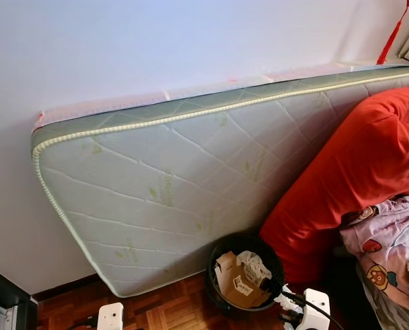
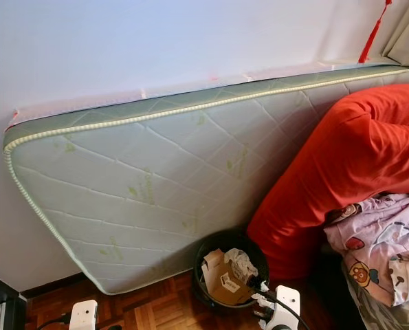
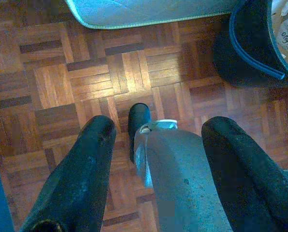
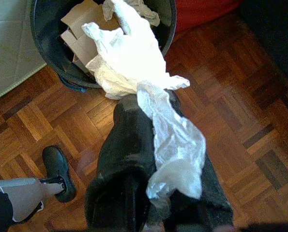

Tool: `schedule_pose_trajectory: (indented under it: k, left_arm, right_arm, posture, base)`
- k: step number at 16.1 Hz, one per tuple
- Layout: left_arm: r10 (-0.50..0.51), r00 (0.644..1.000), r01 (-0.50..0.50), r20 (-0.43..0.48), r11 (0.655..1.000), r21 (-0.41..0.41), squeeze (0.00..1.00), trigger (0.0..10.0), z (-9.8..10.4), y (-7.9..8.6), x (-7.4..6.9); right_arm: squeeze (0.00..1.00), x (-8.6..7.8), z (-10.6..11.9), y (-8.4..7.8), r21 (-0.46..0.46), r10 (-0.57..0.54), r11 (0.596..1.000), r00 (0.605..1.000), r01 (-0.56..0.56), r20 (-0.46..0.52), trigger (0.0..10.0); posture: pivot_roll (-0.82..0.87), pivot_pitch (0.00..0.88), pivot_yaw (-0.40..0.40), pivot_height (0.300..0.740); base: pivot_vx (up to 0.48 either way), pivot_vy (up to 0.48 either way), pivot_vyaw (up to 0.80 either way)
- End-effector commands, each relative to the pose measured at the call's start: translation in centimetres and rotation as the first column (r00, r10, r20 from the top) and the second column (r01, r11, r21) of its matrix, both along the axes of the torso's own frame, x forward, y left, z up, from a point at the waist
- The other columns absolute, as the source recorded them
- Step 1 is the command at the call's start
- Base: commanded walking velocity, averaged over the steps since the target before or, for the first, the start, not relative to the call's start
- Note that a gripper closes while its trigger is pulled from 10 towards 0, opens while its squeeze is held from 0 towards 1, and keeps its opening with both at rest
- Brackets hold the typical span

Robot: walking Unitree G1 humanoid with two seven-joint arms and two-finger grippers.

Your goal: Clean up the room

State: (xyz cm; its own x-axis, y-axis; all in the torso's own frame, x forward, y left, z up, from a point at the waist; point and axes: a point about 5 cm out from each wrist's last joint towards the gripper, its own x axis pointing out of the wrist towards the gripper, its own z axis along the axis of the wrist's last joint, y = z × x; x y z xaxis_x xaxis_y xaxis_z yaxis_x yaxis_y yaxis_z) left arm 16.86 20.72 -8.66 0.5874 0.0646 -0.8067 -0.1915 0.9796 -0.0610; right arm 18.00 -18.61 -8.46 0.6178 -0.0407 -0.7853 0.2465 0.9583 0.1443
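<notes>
A black round trash bin (image 1: 245,275) stands on the parquet floor at the foot of a leaning mattress, with cardboard (image 4: 81,29) and crumpled paper inside. My right gripper (image 4: 148,104) is shut on a crumpled white plastic bag (image 4: 134,63); the bag's free end hangs over the bin's near rim. In the eye views that gripper (image 1: 284,297) sits just at the bin's front right edge. My left gripper (image 3: 158,123) is open with nothing between its fingers, hanging low over the floor above my own grey leg and black foot (image 3: 138,118), to the left of the bin (image 3: 250,53).
A pale green quilted mattress (image 1: 177,185) leans on the white wall. A big red cushion or duvet (image 1: 355,172) and patterned pink bedding (image 1: 390,240) lie to the right. Dark furniture (image 1: 5,302) stands at the lower left. Parquet floor (image 1: 170,309) spreads between it and the bin.
</notes>
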Motion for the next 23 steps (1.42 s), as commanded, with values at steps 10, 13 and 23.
schedule_pose_trajectory:
  k: [10, 13, 23]
  left_arm:
    - [-0.002, 1.0, 0.002, -0.017, 1.0, -0.003, 0.0, 10.0, -0.18, -0.23, -0.24]
    - [0.001, 1.0, -0.001, -0.017, 1.0, -0.004, 0.0, 10.0, -0.17, -0.21, -0.24]
    - [0.002, 1.0, -0.002, -0.003, 1.0, -0.005, 0.0, 10.0, -0.13, -0.22, -0.22]
  right_arm:
    - [0.0, 0.23, 0.15, -0.28, -0.002, -0.01, 1.0, 1.0, 0.01, 0.008, 10.0]
    - [0.0, 0.1, 0.08, -0.29, 0.007, -0.011, 1.0, 1.0, 0.011, 0.004, 10.0]
    - [0.0, -0.05, 0.0, 0.2, 0.031, 0.059, 0.998, 0.998, -0.059, 0.011, 10.0]
  posture:
    - [0.13, 0.002, -0.073, 0.74]
    - [0.13, 0.004, -0.074, 0.74]
    - [0.13, 0.001, -0.072, 0.74]
  base:
    - [0.266, 0.0, -0.08]
    - [0.275, 0.0, 0.0]
    - [0.108, 0.0, 0.32]
